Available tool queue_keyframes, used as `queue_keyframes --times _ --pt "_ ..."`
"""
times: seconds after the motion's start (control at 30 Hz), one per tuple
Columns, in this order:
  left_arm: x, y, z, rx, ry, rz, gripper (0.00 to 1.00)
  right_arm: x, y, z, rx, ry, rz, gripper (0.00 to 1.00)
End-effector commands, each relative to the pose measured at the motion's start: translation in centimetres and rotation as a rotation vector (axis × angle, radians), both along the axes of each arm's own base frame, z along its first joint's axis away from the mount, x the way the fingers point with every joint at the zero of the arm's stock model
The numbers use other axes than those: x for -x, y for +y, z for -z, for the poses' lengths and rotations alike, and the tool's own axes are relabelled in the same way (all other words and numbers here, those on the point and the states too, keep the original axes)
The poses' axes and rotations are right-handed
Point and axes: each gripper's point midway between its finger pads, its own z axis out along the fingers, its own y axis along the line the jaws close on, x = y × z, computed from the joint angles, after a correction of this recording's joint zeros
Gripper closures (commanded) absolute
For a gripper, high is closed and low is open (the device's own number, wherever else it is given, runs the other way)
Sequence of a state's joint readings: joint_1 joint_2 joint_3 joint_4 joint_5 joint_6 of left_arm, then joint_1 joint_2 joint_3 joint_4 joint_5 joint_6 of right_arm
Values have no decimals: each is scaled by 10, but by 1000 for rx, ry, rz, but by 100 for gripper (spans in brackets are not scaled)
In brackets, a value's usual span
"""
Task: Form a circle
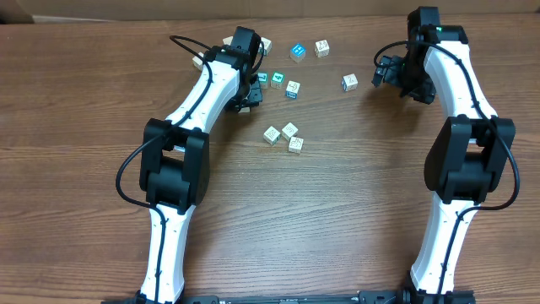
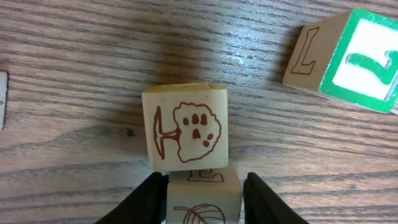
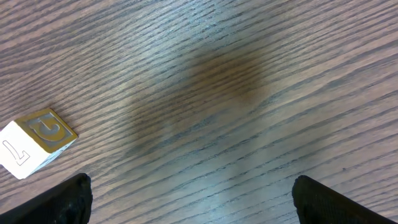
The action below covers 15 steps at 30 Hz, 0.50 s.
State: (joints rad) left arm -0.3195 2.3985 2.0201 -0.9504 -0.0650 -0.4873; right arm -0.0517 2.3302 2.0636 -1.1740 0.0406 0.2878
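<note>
Currently | circle not yet formed, letter cubes (image 1: 289,129) scattered | left gripper (image 2: 204,186) closing on 1 cube (image 2: 204,204) | right gripper (image 3: 193,202) spread, empty

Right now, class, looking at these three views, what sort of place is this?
Probably a robotics lab or test bench: two white-and-black robot arms stand at a brown wood-grain tabletop, with small whitish wooden letter cubes scattered on it.

I see brown drawings on the cream tree cube (image 2: 185,127) and the near cube (image 2: 204,198); the L cube (image 2: 348,56) has a green-bordered white face.
</note>
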Motion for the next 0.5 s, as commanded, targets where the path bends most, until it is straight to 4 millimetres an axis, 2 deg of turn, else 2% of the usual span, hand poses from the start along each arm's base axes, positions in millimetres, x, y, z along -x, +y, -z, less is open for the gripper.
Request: queue_keyframes --times 0.0,0.07,0.2,0.37,0.4,0.47 --pt "-3 2 -2 -18 -11 16 66 -7 -1 -18 4 -48 6 0" --pt "-2 1 -3 -19 -8 37 70 -7 -1 -18 4 -48 6 0" --pt "2 2 -11 -32 3 86 71 -7 -1 -18 4 -48 6 0" --pt "7 4 -39 -37 -9 101 74 -7 -1 -18 4 -48 6 0" --pt "13 6 -51 -38 -4 101 74 -7 -1 -18 4 -48 6 0" --pt "23 9 -62 -43 15 102 75 -7 -1 -18 4 -48 6 0"
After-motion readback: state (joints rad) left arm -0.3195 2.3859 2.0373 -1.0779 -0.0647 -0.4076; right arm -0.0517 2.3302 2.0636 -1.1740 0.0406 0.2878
